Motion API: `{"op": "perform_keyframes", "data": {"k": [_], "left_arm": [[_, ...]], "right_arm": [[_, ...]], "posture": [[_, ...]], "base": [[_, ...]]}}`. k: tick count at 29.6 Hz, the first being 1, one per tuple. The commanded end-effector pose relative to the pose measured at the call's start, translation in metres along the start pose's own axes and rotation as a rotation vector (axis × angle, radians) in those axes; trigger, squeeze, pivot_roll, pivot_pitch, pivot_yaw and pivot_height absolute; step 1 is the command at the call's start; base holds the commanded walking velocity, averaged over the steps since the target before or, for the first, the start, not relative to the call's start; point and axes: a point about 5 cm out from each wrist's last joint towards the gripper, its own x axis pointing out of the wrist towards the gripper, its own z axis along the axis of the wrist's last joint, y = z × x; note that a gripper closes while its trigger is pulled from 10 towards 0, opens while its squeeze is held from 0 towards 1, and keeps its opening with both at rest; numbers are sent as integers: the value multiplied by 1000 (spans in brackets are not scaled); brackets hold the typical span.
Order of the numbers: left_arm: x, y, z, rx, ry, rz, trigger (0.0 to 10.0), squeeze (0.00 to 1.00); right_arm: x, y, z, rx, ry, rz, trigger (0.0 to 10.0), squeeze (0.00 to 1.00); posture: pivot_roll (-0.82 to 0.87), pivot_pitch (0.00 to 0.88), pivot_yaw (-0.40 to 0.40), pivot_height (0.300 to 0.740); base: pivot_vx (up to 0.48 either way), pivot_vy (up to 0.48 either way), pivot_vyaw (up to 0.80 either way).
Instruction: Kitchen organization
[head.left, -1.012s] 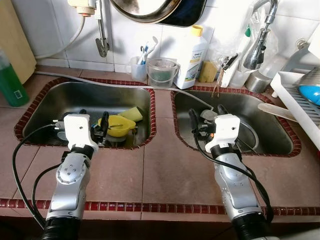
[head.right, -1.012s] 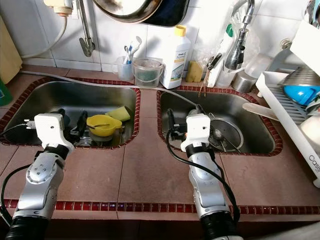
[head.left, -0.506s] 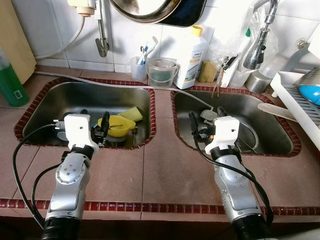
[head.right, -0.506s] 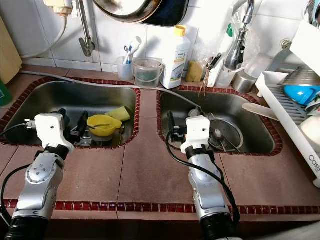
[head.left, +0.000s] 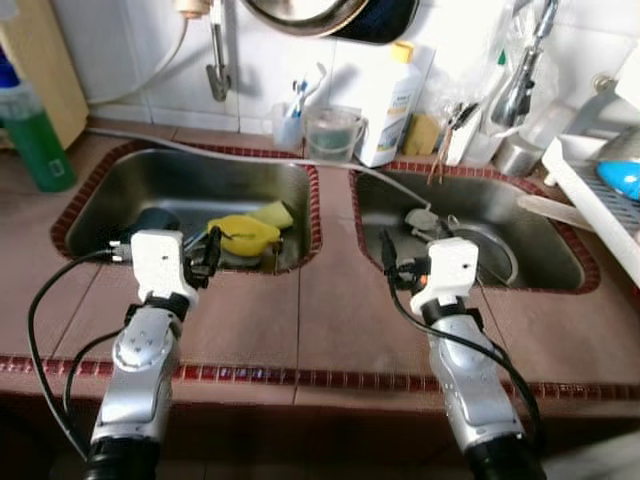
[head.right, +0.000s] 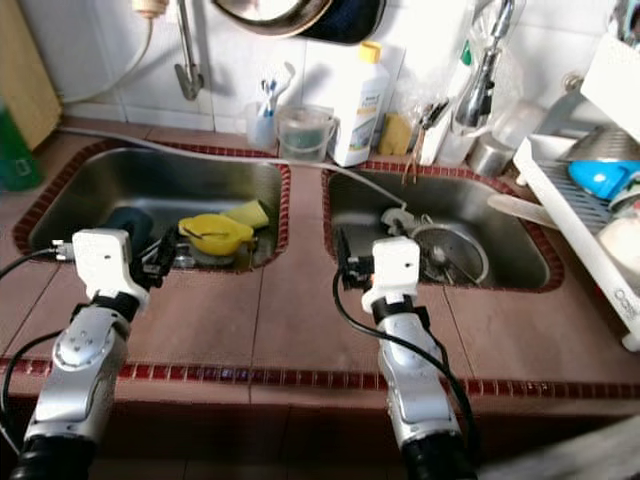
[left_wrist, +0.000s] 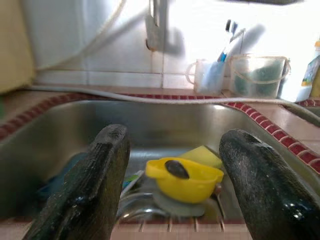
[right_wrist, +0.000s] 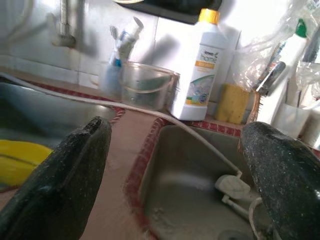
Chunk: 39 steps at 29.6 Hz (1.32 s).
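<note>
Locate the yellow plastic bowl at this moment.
The yellow plastic bowl sits in the left steel sink basin, beside a yellow sponge, just ahead of the left gripper.

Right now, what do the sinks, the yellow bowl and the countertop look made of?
Sinks: likely stainless steel, brushed grey with soft reflections. Yellow bowl: looks like plastic, an even, opaque colour with a smooth, slightly glossy rim. Countertop: apparently ceramic tile, matte reddish-brown squares with visible grout lines and a darker red tile border around each basin.
</note>
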Motion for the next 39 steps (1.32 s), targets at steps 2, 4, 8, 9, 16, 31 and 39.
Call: {"op": "perform_keyframes", "data": {"k": [2, 4, 8, 9, 16, 31, 39], "left_arm": [[0, -3, 2, 4, -5, -12, 10000, 0], [0, -3, 2, 4, -5, -13, 10000, 0], [-1, -4, 3, 4, -11, -20, 10000, 0], [-1, -4, 3, 2, -14, -23, 10000, 0], [-2, -3, 4, 5, -14, -33, 10000, 0], [-2, 9, 13, 22, -62, -65, 10000, 0], [0, -17, 14, 37, -56, -275, 10000, 0]], "right_arm": [[0, -4, 3, -5, -15, -9, 10000, 0], [0, -4, 3, -5, -15, -10, 10000, 0], [0, -4, 3, -3, -14, -12, 10000, 0], [0, -4, 3, -3, -14, -13, 10000, 0], [-3, -4, 2, -3, -10, -16, 10000, 0], [-6, -2, -1, -17, 12, 63, 10000, 0], [-8, 8, -6, -44, 40, 219, 10000, 0]], "posture": [[-64, 0, -56, 740], [-65, 0, -55, 740], [-65, 0, -52, 740], [-65, 0, -52, 740], [-66, 0, -46, 740], [-54, 0, -58, 740], [-27, 27, -81, 740]], "base": [[-270, 0, 0], [-262, 0, 0], [-63, 0, 0], [0, 0, 0], [0, 0, 0], [0, 0, 0], [0, 0, 0]]}}
